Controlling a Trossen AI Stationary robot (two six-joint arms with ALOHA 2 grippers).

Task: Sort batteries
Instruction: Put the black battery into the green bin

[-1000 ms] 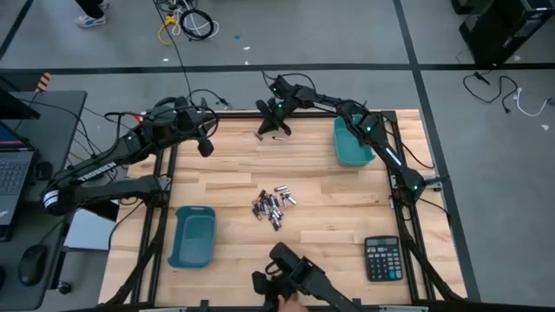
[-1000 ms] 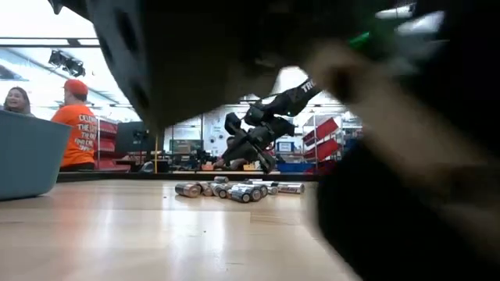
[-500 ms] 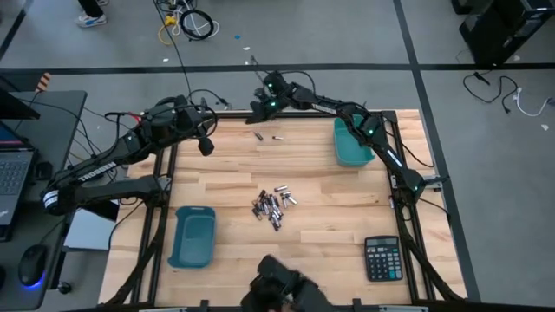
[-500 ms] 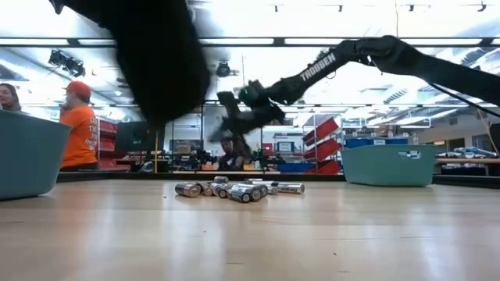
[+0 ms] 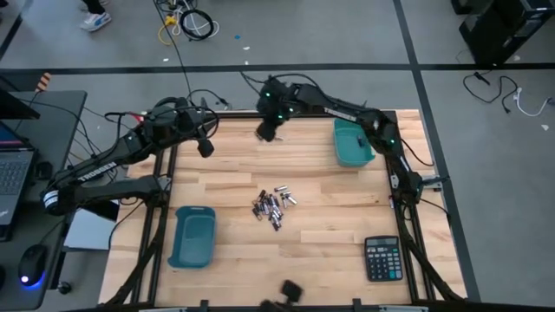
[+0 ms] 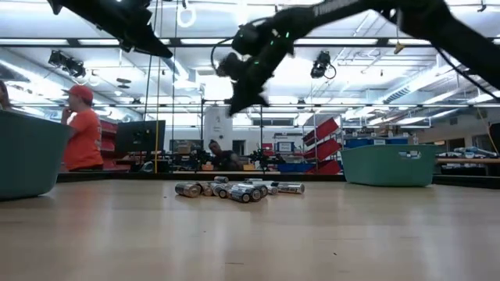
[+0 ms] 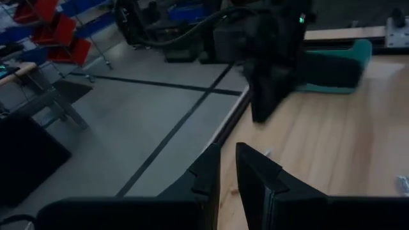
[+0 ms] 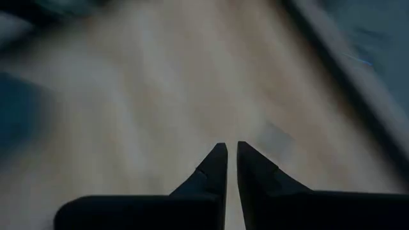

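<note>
The batteries (image 5: 273, 206), small silver and black cells, lie in a loose heap mid-table; the low view shows them lying on their sides (image 6: 238, 190). My right gripper (image 5: 264, 134) hangs high over the table's far edge, well beyond the heap, pointing steeply down. It is shut and nothing is between its fingers (image 8: 231, 150). My left gripper (image 5: 206, 147) waits raised at the far left corner, slightly open and empty (image 7: 228, 153). Both are also high up in the low view: right (image 6: 234, 105), left (image 6: 166, 53).
One teal bin (image 5: 192, 236) stands near the left front, another (image 5: 351, 143) at the far right. A black calculator (image 5: 381, 257) lies at the right front. A small dark object (image 5: 290, 290) shows at the near edge. People stand in the room behind (image 6: 82, 129).
My right gripper has risen from the table surface by the far edge to well above it, rolling its wrist over as it climbed. The large dark object that blocked the low view has withdrawn past the near edge. The heap has not moved.
</note>
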